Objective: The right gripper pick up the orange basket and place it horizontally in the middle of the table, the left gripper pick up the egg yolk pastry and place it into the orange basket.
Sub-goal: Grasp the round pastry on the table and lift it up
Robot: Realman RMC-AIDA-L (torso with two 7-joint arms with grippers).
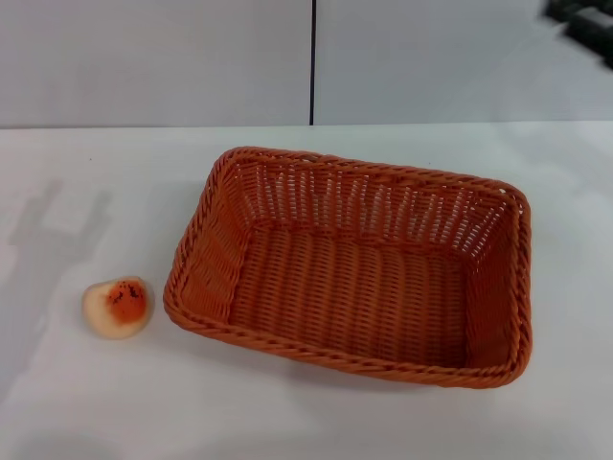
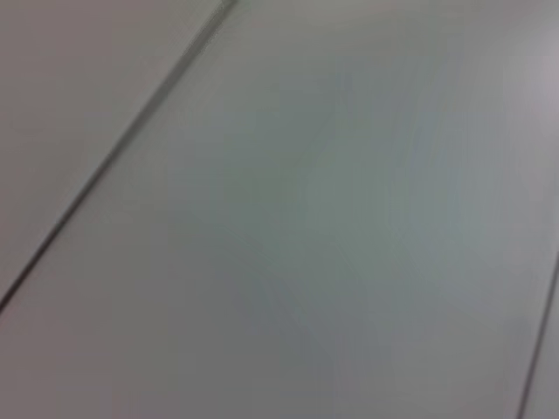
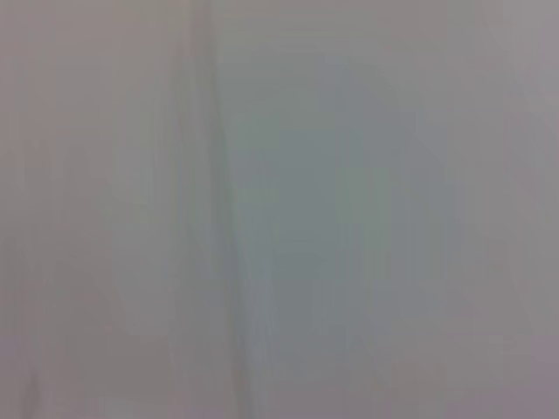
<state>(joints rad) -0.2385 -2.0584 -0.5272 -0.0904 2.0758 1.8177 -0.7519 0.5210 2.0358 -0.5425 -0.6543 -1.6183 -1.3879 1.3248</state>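
Note:
The orange basket (image 1: 354, 268) lies lengthwise across the middle of the white table (image 1: 96, 402), open side up and empty. The egg yolk pastry (image 1: 118, 307) sits on the table just off the basket's left end, its orange-red glazed patch facing up, a small gap between them. A black piece of the right gripper (image 1: 584, 24) shows at the far top right corner, high and well away from the basket. The left gripper is out of view; only a faint arm shadow falls on the table's left side. Both wrist views show only plain pale surfaces with thin seam lines.
A grey-white wall (image 1: 153, 57) with a dark vertical seam (image 1: 312, 62) stands behind the table. Bare tabletop lies in front of the basket and to its right.

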